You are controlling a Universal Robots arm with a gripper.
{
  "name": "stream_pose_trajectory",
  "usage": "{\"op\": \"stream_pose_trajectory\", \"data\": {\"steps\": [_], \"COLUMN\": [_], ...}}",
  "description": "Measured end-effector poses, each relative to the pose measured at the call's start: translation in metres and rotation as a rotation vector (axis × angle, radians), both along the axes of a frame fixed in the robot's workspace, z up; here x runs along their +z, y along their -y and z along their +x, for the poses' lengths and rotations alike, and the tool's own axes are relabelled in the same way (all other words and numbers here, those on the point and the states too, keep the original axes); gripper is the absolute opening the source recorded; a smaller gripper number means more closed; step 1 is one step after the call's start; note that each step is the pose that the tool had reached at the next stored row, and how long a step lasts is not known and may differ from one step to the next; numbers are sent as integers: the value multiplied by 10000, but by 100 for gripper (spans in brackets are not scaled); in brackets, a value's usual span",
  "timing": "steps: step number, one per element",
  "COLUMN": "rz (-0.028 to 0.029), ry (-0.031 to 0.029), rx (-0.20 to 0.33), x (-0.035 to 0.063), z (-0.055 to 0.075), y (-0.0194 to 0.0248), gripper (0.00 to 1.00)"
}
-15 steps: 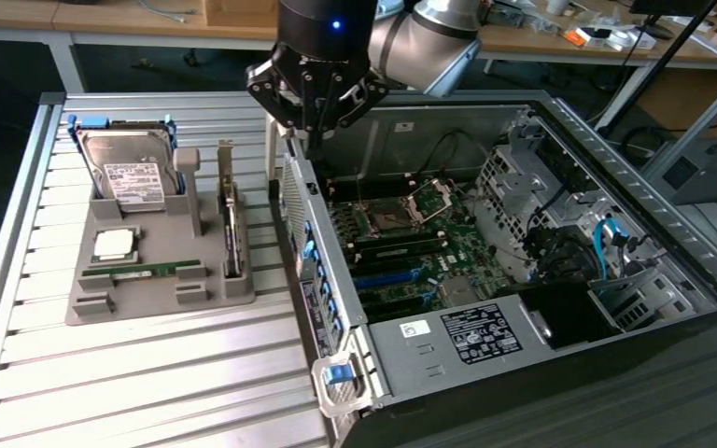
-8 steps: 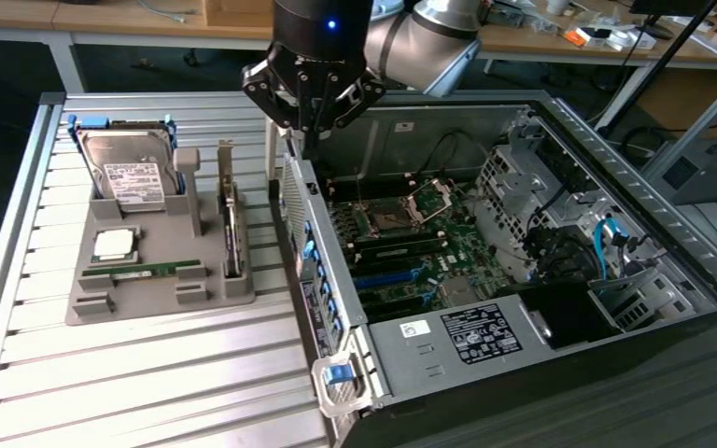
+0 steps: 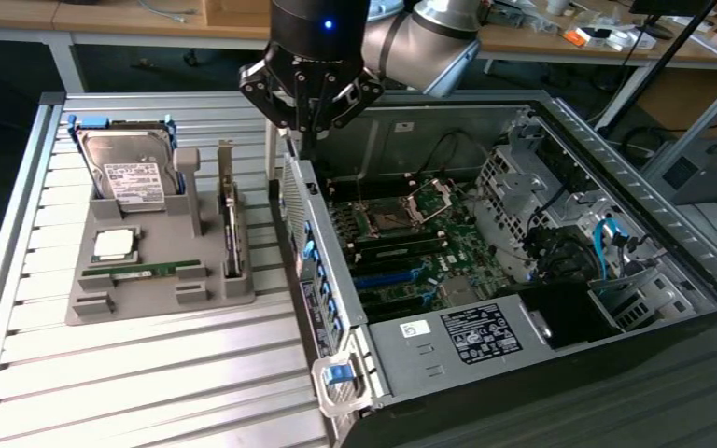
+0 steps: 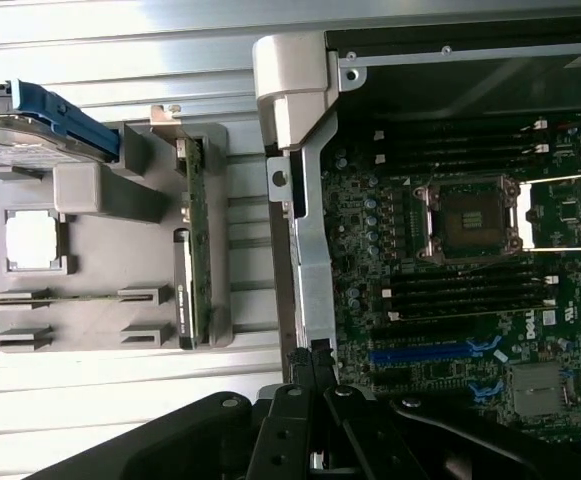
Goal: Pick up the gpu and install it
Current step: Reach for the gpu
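The gpu (image 3: pixel 229 222) stands on edge in a slot on the exterior view's right side of the grey holder (image 3: pixel 134 301), its silver bracket pointing up. The wrist view shows the same card (image 4: pixel 194 262) edge-on, green board beside a black face. My gripper (image 3: pixel 310 129) hangs above the open computer case's wall (image 3: pixel 294 201), to the exterior view's right of the gpu and apart from it. Its fingers (image 4: pixel 313 362) are shut with nothing between them, over the case edge. Inside lies the motherboard (image 4: pixel 450 300) with a blue slot (image 4: pixel 425 352).
The holder also carries a silver hard drive (image 3: pixel 126 171), a square processor chip (image 3: pixel 115 245) and a narrow memory stick (image 3: pixel 147 272). All of it rests on a slatted aluminium table (image 3: pixel 147 373). The case holds cables and drive bays (image 3: pixel 583 243) on the exterior view's right.
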State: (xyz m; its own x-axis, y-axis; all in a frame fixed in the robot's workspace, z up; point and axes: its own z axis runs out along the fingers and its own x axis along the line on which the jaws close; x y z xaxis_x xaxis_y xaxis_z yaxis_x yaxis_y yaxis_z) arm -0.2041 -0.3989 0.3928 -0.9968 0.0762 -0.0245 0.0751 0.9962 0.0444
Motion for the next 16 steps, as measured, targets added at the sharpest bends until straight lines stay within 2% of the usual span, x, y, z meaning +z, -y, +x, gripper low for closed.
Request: {"op": "stream_pose_trajectory", "data": {"steps": [16], "rz": [0], "ry": [0], "rx": [0], "x": [-1], "z": [-53], "y": [0], "gripper": [11]}}
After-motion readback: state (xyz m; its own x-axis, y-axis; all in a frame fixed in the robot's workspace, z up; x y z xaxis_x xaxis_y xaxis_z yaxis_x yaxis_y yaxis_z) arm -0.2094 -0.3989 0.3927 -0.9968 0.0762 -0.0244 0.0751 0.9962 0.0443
